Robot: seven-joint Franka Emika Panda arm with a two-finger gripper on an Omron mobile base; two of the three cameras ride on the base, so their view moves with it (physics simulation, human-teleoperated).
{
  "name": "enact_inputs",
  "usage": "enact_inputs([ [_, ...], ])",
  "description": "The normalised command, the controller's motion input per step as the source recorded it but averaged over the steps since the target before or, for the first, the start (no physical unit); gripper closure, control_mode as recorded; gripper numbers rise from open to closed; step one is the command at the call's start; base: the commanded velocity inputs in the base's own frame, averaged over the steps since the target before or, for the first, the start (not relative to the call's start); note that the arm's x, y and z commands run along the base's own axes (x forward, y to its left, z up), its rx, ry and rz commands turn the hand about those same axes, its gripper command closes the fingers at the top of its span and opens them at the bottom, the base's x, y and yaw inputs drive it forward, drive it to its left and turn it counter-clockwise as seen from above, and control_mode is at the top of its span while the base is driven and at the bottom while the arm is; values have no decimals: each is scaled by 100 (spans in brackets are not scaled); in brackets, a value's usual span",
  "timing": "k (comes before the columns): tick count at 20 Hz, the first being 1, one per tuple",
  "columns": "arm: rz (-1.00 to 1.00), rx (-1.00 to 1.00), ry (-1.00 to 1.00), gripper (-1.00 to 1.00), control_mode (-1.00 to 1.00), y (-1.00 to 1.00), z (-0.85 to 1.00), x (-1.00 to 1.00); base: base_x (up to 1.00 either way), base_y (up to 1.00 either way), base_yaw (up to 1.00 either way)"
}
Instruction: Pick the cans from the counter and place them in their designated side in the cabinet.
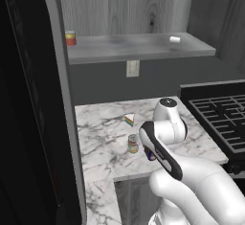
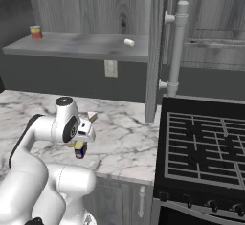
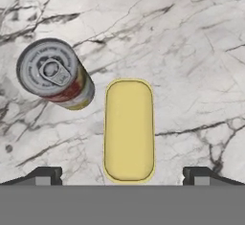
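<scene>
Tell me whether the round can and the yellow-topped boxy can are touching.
Apart. The hand view looks straight down on both: bare marble counter shows between the round can and the boxy can.

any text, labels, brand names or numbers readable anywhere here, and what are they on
None can be read.
Round can on the counter: a yellow, green and red label, with no legible words; the silvery top has a pull tab and faint markings too blurred to read.
Boxy can: plain yellow top, no print.
Red-and-yellow can on the cabinet shelf: too small to read.
Wall outlet: no markings visible.
</scene>
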Motion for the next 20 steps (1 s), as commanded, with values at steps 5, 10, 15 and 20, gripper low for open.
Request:
enact_inputs([
  [5, 0, 0, 0, -100, -100, 0, -7, 0, 0, 0, 0],
  [10, 0, 0, 0, -100, -100, 0, -9, 0, 0, 0, 0],
  [15, 0, 0, 0, -100, -100, 0, -14, 0, 0, 0, 0],
  [20, 0, 0, 0, -100, -100, 0, -18, 0, 0, 0, 0],
])
